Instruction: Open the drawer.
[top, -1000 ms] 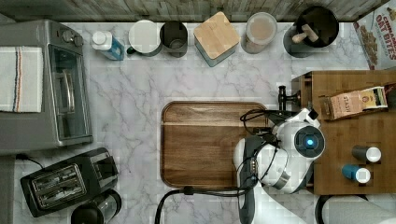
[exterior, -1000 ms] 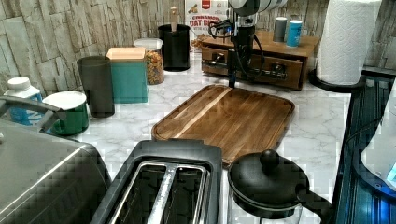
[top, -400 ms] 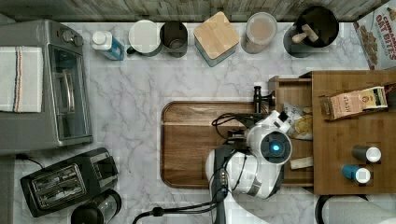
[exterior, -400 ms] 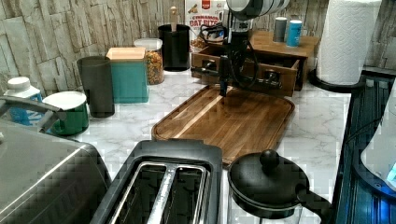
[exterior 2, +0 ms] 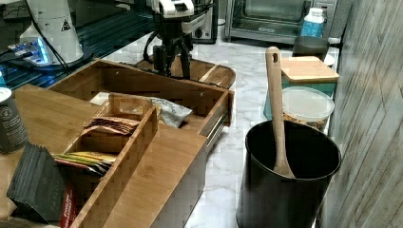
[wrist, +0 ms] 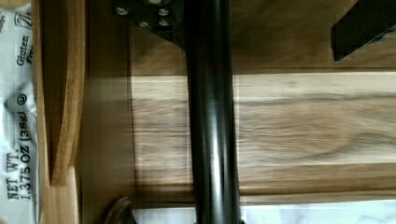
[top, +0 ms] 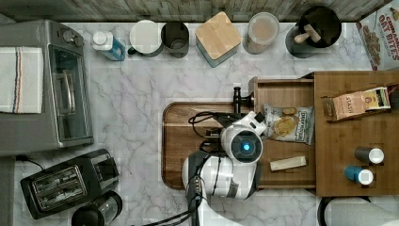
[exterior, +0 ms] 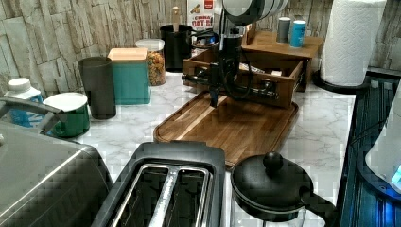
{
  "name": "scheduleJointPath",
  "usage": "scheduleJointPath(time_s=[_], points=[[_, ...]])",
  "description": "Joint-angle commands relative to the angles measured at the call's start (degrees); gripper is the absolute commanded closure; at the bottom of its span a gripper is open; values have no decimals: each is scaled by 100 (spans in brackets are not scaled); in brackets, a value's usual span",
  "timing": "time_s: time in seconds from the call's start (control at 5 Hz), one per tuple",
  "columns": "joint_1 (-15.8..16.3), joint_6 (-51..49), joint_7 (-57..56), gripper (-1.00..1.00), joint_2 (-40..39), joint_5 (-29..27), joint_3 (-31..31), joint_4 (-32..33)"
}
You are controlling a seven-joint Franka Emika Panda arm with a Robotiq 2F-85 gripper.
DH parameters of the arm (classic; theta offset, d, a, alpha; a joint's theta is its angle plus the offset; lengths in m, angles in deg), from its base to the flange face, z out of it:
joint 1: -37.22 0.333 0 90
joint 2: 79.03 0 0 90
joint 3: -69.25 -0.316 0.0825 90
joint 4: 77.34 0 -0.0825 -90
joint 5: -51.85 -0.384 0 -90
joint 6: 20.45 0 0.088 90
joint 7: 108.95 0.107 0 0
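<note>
The brown wooden drawer stands pulled far out of its cabinet, over the edge of the cutting board. A crisps bag and a pale bar lie in its tray. Its black bar handle runs between my gripper's fingers. One finger touches the bar, while the other finger stands well off it, so the gripper is open around the handle. In the left view the gripper hangs at the handle. My wrist covers it in the top view.
The dark-wood cutting board lies under the gripper. A toaster and a toaster oven are at the top view's left. Canisters and a black utensil pot line the back wall. A paper towel roll stands beside the cabinet.
The drawer has slid further out toward the top view's left, and my gripper moved with the handle out over the cutting board.
</note>
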Motion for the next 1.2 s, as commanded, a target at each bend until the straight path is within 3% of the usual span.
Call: scheduleJointPath(time_s=[0.2, 0.4, 1.2], points=[[841, -217, 958, -100, 114, 209, -824, -203], [1034, 5, 1631, -100, 328, 1095, -745, -74], [899, 3, 1643, -100, 326, 1113, -877, -76]])
